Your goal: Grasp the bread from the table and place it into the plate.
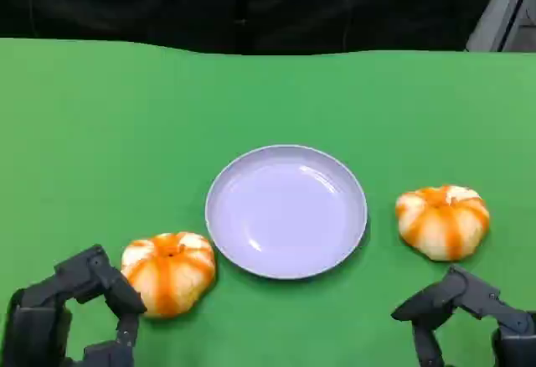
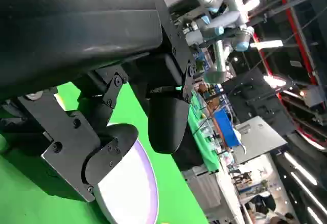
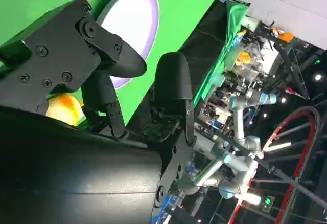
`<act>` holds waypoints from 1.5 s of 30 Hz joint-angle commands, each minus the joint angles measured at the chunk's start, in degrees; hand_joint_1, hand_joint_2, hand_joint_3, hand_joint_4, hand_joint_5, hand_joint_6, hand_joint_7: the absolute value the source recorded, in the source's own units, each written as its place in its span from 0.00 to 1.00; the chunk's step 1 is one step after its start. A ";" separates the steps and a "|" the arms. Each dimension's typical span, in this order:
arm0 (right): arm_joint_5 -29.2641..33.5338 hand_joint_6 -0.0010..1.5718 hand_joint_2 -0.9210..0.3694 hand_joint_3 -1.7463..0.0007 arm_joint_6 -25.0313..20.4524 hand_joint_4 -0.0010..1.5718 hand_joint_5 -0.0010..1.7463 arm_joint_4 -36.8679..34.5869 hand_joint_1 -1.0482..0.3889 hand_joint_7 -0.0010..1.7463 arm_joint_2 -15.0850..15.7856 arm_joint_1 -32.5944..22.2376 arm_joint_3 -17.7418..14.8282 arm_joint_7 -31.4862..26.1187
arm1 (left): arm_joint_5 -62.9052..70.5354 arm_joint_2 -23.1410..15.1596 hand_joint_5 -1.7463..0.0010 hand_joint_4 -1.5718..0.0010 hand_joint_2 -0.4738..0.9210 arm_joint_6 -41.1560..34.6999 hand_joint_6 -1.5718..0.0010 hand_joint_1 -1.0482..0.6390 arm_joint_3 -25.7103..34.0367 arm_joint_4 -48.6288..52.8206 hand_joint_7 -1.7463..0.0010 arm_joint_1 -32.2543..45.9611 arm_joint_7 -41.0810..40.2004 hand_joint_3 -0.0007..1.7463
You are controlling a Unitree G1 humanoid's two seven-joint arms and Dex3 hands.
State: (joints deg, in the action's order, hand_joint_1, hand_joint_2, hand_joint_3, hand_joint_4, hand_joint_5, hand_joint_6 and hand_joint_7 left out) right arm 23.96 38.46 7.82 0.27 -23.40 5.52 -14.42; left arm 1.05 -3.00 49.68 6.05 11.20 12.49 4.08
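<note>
Green counter (image 1: 100,132): lilac plate (image 1: 286,211) centre; pumpkin-shaped bread (image 1: 168,271) at 8 o'clock, second bread (image 1: 442,221) at 3. Left hand (image 1: 79,308) closed beside first bread; right hand (image 1: 469,312) spread, holding nothing

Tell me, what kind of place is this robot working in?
Probably a robotics lab or demo hall. The table is covered in plain green cloth, holding just a plate and two orange-striped bread buns. Behind it stands an industrial robot arm under strip lights, near cluttered benches.
</note>
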 commanded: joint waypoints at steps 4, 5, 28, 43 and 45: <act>-0.69 0.47 0.42 0.31 0.44 0.43 0.90 -0.59 0.66 0.72 0.68 0.03 0.00 0.12 | -0.60 -0.85 0.05 0.45 0.64 0.45 0.46 0.64 0.36 0.37 0.16 -0.07 -0.13 0.74; -0.79 0.47 0.42 0.31 0.41 0.43 0.90 -0.59 0.66 0.72 0.66 0.02 0.04 0.16 | -0.75 -0.86 0.05 0.45 0.64 0.56 0.46 0.65 0.33 0.47 0.16 -0.10 -0.05 0.75; -0.12 0.47 0.42 0.30 0.46 0.43 0.89 -1.58 0.67 0.72 1.00 0.79 0.14 0.22 | 13.52 -2.12 0.47 0.62 0.85 0.63 0.51 0.51 3.20 2.24 0.81 -1.48 -7.10 0.26; 0.09 0.48 0.42 0.29 -0.13 0.44 0.89 -2.27 0.68 0.72 0.54 1.88 0.58 -0.09 | 36.41 -7.78 0.63 0.93 0.98 -15.91 0.73 0.34 -1.26 -8.91 1.00 0.03 -12.42 0.01; 0.07 0.48 0.43 0.29 -0.51 0.44 0.90 -2.33 0.68 0.72 0.14 2.10 0.88 -0.14 | 44.94 -9.54 0.65 0.97 0.97 -22.59 0.81 0.29 -3.39 -14.06 1.00 -0.33 -10.20 0.01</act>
State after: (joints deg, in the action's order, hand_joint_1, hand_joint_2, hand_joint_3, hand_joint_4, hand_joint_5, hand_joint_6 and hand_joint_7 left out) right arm 24.20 38.42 5.63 0.49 -21.80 6.21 -14.28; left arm 37.63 -9.62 33.77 4.81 2.75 12.43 -8.47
